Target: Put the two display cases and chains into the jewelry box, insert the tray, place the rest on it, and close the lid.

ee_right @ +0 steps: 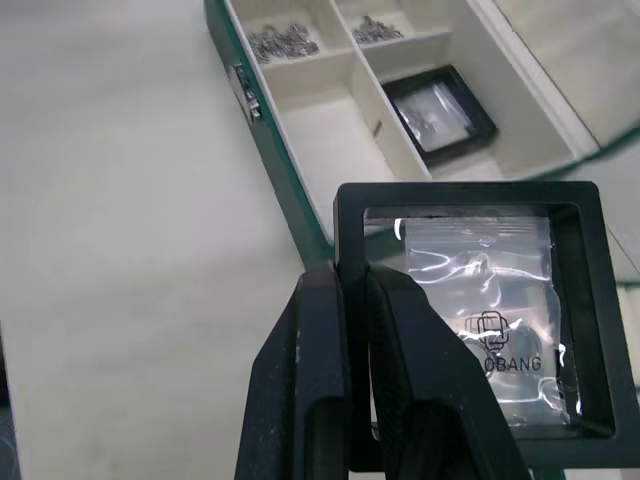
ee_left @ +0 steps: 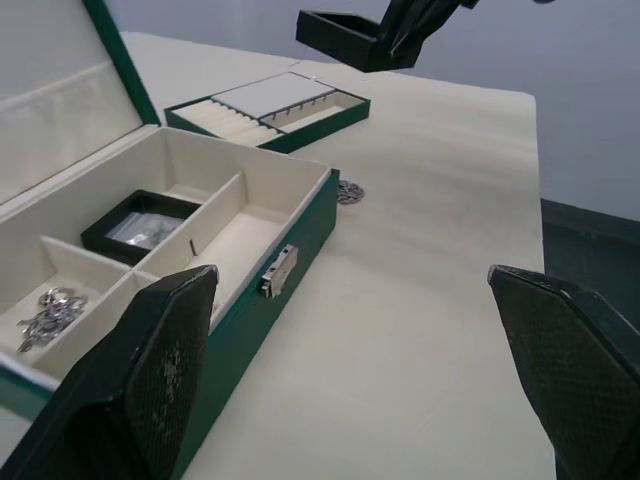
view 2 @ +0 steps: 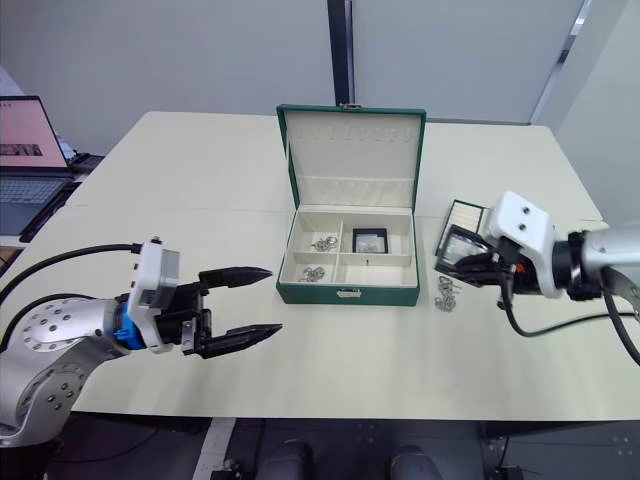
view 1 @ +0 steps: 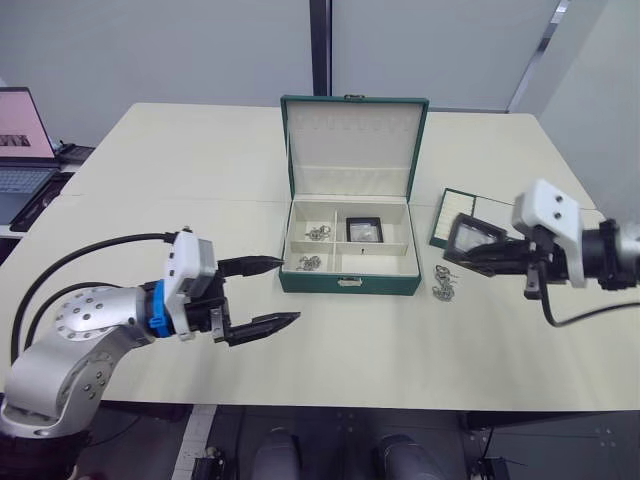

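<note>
right gripper (ee_right: 345,300) clamping display case (ee_right: 490,300), beside jewelry box (view 1: 348,283)

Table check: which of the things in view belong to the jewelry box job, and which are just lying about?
Part of the job:
- jewelry box, lid up
- display case in the box
- second display case in the right gripper
- chains in the box
- chains on the table
- tray

Lying about:
- laptop off the table's left end
</note>
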